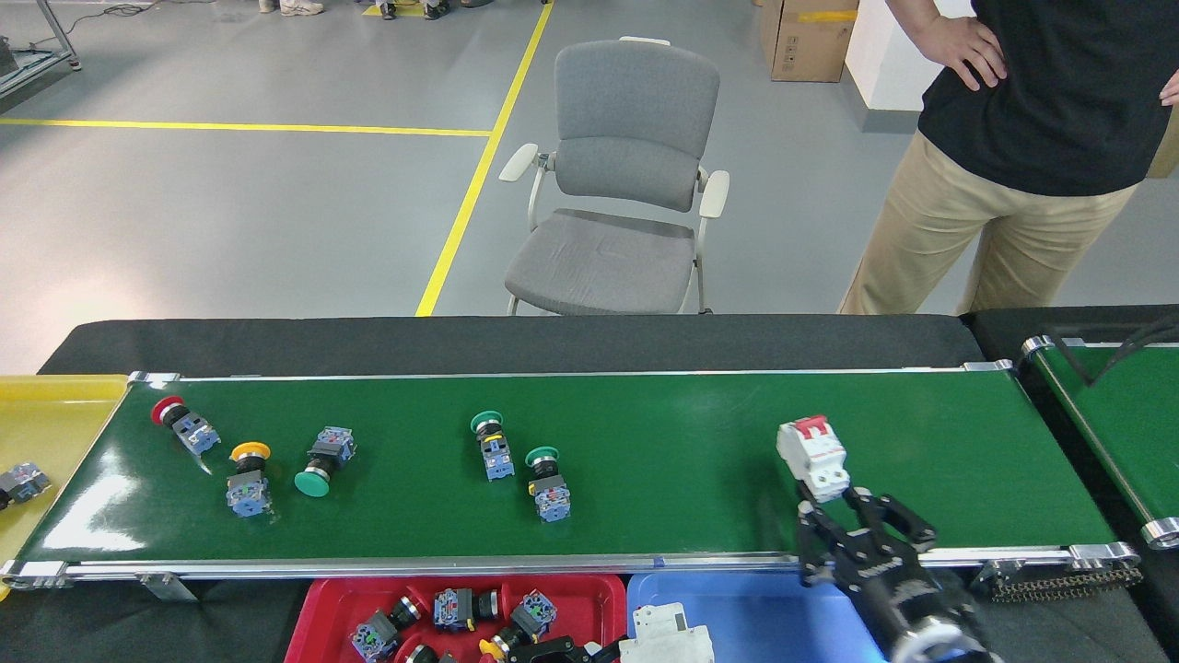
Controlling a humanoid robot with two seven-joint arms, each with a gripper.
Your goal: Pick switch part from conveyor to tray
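At the bottom edge, near six o'clock, only the dark tips of the left claw (545, 653) showed over the red tray (322, 599) of push-button switches. That claw held a white circuit breaker (665, 637) over the blue tray (746, 612). At about five o'clock the right claw (843, 516) reached up over the silver rail, its black fingers (880, 529) closed around the lower end of a white circuit breaker with red toggles (812, 458), which stood over the right part of the conveyor (691, 460). Farther left on the green belt lay two green-capped push buttons (520, 458) near the middle, then a third green one (324, 459), a yellow-capped one (249, 477) and a red-capped one (182, 425) toward nine o'clock. A yellow tray (55, 414) at the far left held one switch block (20, 482). Beyond the black surface (516, 341), a grey chair (619, 175) stood at twelve o'clock, and a person in tan trousers (1004, 147) stood at two o'clock.
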